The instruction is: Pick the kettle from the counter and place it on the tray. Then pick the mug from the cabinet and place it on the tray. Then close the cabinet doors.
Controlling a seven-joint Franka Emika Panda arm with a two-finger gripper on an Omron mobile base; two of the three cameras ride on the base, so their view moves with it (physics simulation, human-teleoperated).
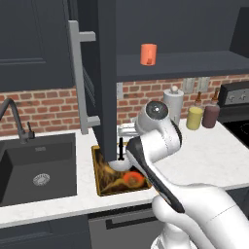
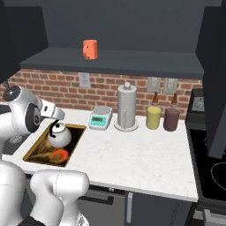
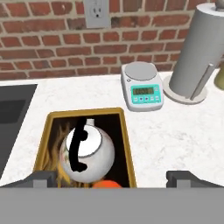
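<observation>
Sitting inside the tray (image 3: pixel 125 144), the kettle (image 3: pixel 87 153) rests toward its far half, its black handle upright, with the tray's orange spot just near of it. The tray lies on the counter (image 2: pixel 132 154) between the dark sink (image 1: pixel 29 170) on the left and open white worktop on the right; its gold rim stands close to the sink's edge. The jaws (image 3: pixel 118 178) hang above the near end of the tray, spread wide with nothing between them, both tips well clear of the kettle. Right of the tray the counter is bare up to a small scale (image 3: pixel 142 85), whose display is too small to read, and a paper-towel roll (image 2: pixel 127 108) by the brick wall. The mug (image 2: pixel 90 49) stands on the shelf of the cabinet (image 2: pixel 123 59), whose door (image 1: pixel 104 78) hangs open over the tray's left edge.
</observation>
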